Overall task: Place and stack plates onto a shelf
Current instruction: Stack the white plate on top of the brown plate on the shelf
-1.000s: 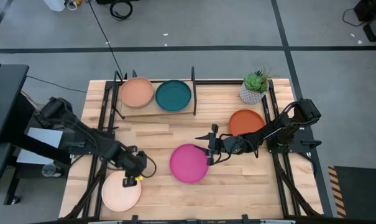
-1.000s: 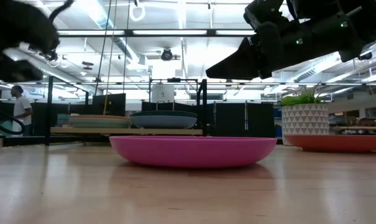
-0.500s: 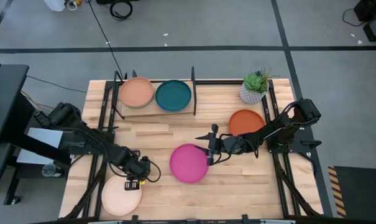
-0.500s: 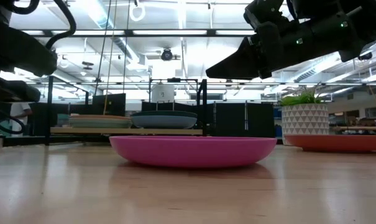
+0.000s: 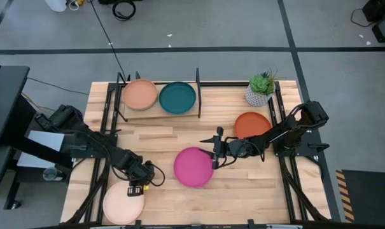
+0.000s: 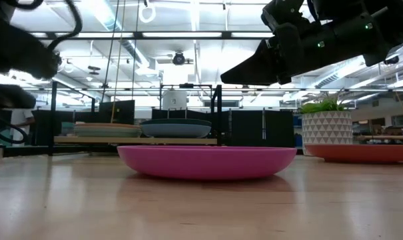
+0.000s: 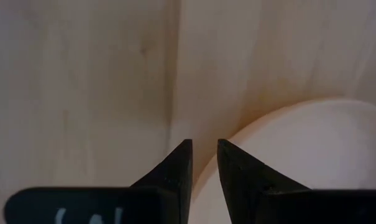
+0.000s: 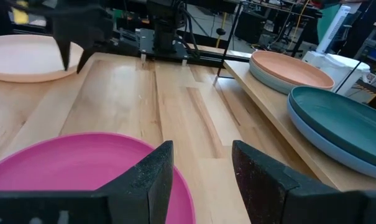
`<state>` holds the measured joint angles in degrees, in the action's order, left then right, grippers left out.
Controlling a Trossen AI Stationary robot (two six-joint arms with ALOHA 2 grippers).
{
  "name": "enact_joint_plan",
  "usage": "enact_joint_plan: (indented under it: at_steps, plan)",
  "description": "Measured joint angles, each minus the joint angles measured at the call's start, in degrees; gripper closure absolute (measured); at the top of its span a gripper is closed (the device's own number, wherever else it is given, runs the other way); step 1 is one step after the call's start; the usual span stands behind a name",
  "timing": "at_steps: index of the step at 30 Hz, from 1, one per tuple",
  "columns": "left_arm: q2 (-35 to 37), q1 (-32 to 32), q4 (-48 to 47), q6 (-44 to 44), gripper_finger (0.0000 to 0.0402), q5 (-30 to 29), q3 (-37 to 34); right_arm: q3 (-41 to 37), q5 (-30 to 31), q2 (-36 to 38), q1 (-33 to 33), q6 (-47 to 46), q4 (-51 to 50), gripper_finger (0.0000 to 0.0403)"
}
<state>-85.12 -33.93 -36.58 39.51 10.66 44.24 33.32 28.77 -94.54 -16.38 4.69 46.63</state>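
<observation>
Overhead view down, low view level — both on the magenta plate point(image 5: 193, 166) — wrist cameras close

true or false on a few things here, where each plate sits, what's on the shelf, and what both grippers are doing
1. The magenta plate lies on the table, not on the shelf. True.
2. The shelf is bare. False: a tan plate and a dark teal plate top two stacks on it.
3. The left gripper is at the rim of the cream-peach plate, fingers slightly apart. True.
4. The right gripper grips the orange-red plate. False: it is open beside the magenta plate.
5. A potted plant stands by the orange-red plate. True.
</observation>
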Motion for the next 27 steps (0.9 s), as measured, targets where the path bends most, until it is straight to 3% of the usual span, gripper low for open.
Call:
enact_joint_plan:
  at_steps: [9,14,20,27]
  plan:
    - [0.04,-1.19,-1.67,0.12,0.024,-4.27,7.96,0.0,0.0,0.0,0.0,-0.02,-0.02,0.0232]
    - [-0.58,-5.74,-4.06,-0.32,0.0207,-5.01,6.63,0.0,0.0,0.0,0.0,-0.02,-0.32,0.0232]
    - [-3.78,-11.06,-4.01,-5.79,0.0205,-6.03,5.99,0.0,0.0,0.0,0.0,-0.02,-0.2,0.0232]
    - [-7.37,-13.2,-3.96,-9.25,0.023,-10.01,6.11,0.0,0.0,0.0,0.0,-0.24,-0.02,0.0232]
